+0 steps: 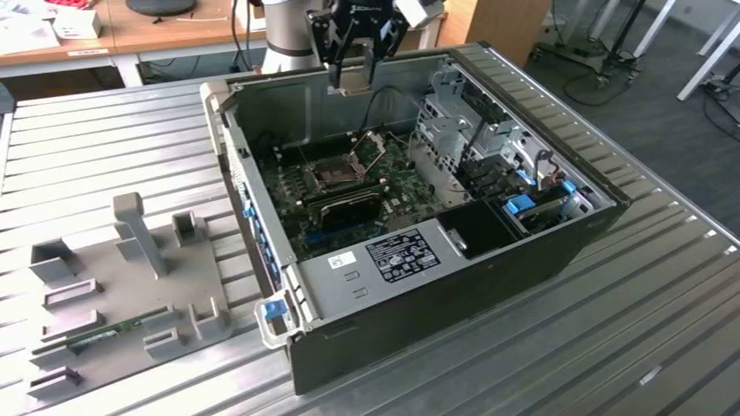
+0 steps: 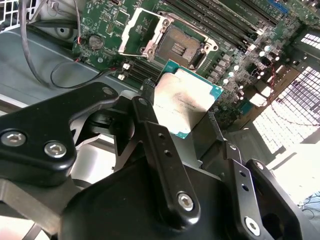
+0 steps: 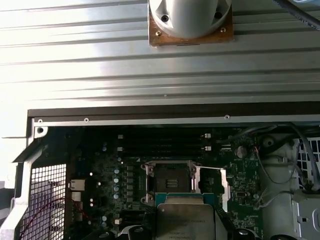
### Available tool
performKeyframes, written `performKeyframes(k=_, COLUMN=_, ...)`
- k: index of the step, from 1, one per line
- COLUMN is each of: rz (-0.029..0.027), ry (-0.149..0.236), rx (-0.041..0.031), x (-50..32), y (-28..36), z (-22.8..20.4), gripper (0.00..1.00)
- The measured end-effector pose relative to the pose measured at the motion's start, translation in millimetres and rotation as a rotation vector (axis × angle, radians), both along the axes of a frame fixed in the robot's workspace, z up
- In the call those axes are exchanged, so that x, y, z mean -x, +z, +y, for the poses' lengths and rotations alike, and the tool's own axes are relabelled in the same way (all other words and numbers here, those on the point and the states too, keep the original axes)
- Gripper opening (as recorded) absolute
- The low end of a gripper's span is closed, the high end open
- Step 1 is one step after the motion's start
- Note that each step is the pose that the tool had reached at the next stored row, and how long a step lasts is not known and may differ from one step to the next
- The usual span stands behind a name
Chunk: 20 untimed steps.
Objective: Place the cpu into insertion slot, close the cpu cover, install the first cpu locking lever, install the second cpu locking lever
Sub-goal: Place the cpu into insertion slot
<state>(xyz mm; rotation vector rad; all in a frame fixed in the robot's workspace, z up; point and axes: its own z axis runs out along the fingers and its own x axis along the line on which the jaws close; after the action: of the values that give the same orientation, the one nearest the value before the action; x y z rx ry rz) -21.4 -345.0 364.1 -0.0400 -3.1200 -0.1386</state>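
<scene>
- Your gripper is hanging above the far edge of the open computer case, clamped on the cpu.
- In the second wrist view you can see it clearly. The black fingers pinch the cpu by two opposite edges, silvery face up with a thin green rim around it.
- The cpu is up in the air, well clear of the board, so it's not seated in anything.
- The insertion slot sits on the green motherboard towards the far side of the case. Its dark centre is bare in both wrist views.
- The cpu cover is flipped open, hinged back just beside the slot. The first wrist view shows the same silvery frame lying next to the socket.
- I can't tell how the locking levers stand.
- The long black memory slots run alongside the socket.
- The case lies on its side on the ribbed metal table.
- On the exterior view's left, near side, there's a grey fixture tray with a green memory stick lying in it, well apart from the case.
- The robot base is bolted to the table just past the case's far wall.
</scene>
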Motion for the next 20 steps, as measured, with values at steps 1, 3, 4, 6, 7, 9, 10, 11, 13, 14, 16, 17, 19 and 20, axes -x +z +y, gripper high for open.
performKeyframes(k=1, rz=0.0, ry=0.0, rx=0.0001, x=0.0, y=-0.1, z=0.0, gripper=0.54)
performKeyframes(k=3, rz=-0.0001, ry=0.0, rx=-0.0001, x=0.0, y=-0.4, z=0.0, gripper=0.54)
performKeyframes(k=4, rz=-0.0001, ry=0.0, rx=-0.0001, x=0.0, y=-0.4, z=0.0, gripper=0.54)
performKeyframes(k=6, rz=-0.0002, ry=0.0, rx=-0.0003, x=0.0, y=-0.9, z=0.0, gripper=0.54)
performKeyframes(k=7, rz=-0.0002, ry=0.0, rx=-0.0003, x=0.0, y=-1.2, z=0.0, gripper=0.54)
performKeyframes(k=9, rz=-0.0001, ry=0.0, rx=-0.0002, x=0.0, y=-2.1, z=0.0, gripper=0.54)
performKeyframes(k=10, rz=-0.0001, ry=0.0, rx=-0.0002, x=0.0, y=-2.7, z=0.0, gripper=0.54)
performKeyframes(k=11, rz=-0.0001, ry=0.0, rx=-0.0002, x=0.0, y=-3.3, z=0.0, gripper=0.54)
performKeyframes(k=13, rz=-0.0001, ry=0.0, rx=0.0, x=0.0, y=-4.6, z=0.0, gripper=0.54)
performKeyframes(k=14, rz=-0.0001, ry=0.0, rx=-0.0001, x=0.0, y=-5.1, z=0.0, gripper=0.54)
performKeyframes(k=16, rz=0.0, ry=0.0, rx=0.0001, x=0.0, y=-5.6, z=0.0, gripper=0.54)
performKeyframes(k=17, rz=0.0, ry=0.0, rx=0.0, x=0.1, y=-5.9, z=0.0, gripper=0.54)
performKeyframes(k=19, rz=-0.0001, ry=0.0, rx=-0.0001, x=0.5, y=-6.6, z=0.0, gripper=0.54)
performKeyframes(k=20, rz=-0.0001, ry=0.0, rx=-0.0001, x=0.8, y=-7.0, z=0.0, gripper=0.54)
